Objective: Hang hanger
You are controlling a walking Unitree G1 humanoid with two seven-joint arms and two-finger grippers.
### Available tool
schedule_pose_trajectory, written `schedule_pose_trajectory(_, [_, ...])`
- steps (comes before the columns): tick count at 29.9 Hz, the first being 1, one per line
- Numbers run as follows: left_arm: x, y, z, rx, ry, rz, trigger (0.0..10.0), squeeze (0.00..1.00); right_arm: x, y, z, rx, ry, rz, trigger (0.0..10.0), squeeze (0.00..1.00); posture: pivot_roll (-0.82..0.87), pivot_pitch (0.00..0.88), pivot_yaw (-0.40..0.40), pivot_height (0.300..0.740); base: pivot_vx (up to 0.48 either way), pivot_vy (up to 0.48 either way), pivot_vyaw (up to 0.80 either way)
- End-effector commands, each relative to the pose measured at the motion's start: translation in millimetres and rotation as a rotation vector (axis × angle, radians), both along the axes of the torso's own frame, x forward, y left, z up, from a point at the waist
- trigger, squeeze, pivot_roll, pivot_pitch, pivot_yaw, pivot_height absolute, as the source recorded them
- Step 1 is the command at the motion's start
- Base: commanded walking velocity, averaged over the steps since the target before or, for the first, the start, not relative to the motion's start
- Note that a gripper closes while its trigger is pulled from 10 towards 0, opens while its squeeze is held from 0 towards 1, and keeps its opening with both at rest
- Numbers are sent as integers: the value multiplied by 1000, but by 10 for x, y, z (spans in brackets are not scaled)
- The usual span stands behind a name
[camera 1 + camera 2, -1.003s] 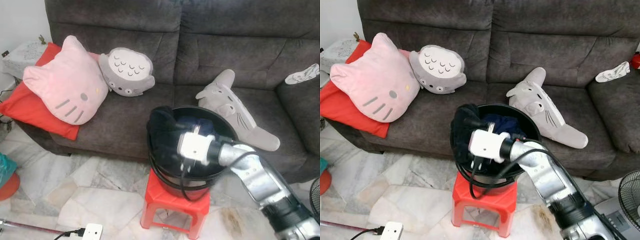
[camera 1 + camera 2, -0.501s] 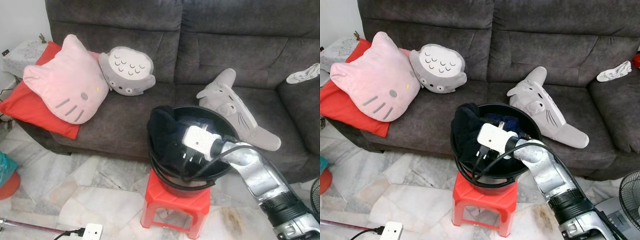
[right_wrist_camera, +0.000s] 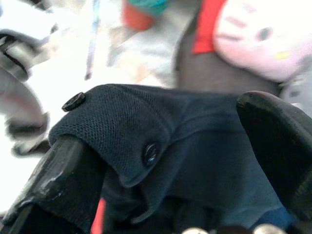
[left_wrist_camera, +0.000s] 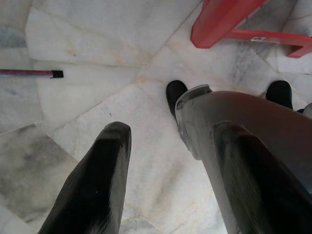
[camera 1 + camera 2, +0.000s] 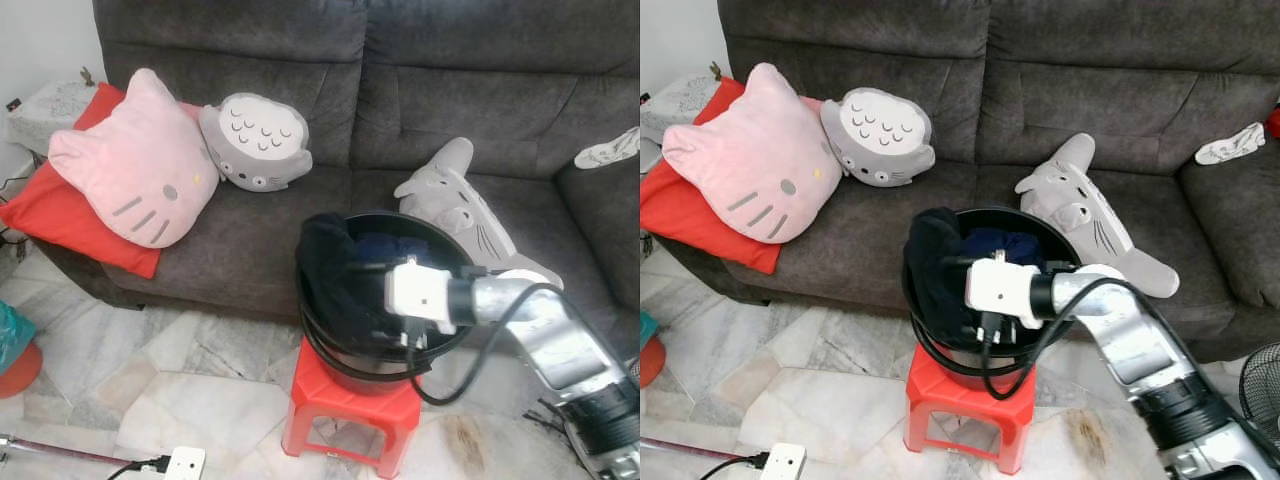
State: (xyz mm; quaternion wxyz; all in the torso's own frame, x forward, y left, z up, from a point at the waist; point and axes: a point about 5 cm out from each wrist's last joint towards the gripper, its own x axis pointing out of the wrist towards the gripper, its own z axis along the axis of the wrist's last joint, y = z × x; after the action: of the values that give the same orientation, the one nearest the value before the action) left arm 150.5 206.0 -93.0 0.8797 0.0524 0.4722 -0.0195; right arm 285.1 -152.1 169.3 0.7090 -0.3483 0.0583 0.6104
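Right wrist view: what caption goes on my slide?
Open right gripper reaching at dark buttoned clothing, pink cat cushion behind.

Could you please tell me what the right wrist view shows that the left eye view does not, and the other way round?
The right wrist view brings out detail on the dark garment: mesh fabric, a folded collar flap and two dark buttons, framed by the right tool with its fingers spread apart.

The left eye view gives the wider setting: the black basket on a red stool, the grey sofa, a grey plush toy and the marble floor.

Both show the dark garment, the pink cat cushion and the red cushion under it.
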Motion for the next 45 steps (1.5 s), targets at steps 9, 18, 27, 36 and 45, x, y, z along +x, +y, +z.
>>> schedule_pose_trajectory(9, [-70,17,-28,11,34,-11,10000,0,2,53,164,138,-22,28,10000,0,-105,83,34,740,0,0,0])
schedule_pose_trajectory(18, [-70,19,-28,12,34,-12,10000,0,450,-78,171,97,-134,-329,10000,0,-101,84,37,740,0,0,0])
schedule_pose_trajectory(27, [-62,9,-27,11,33,-14,10000,0,215,-193,35,-115,-25,-59,10000,0,-106,82,38,740,0,0,0])
schedule_pose_trajectory(36, [-61,-1,-27,6,30,-10,10000,0,137,-264,149,-143,29,81,10000,0,-105,79,36,740,0,0,0])
schedule_pose_trajectory(45, [-61,3,-27,8,30,-5,10000,0,222,-196,458,18,-69,92,10000,0,-103,77,33,740,0,0,0])
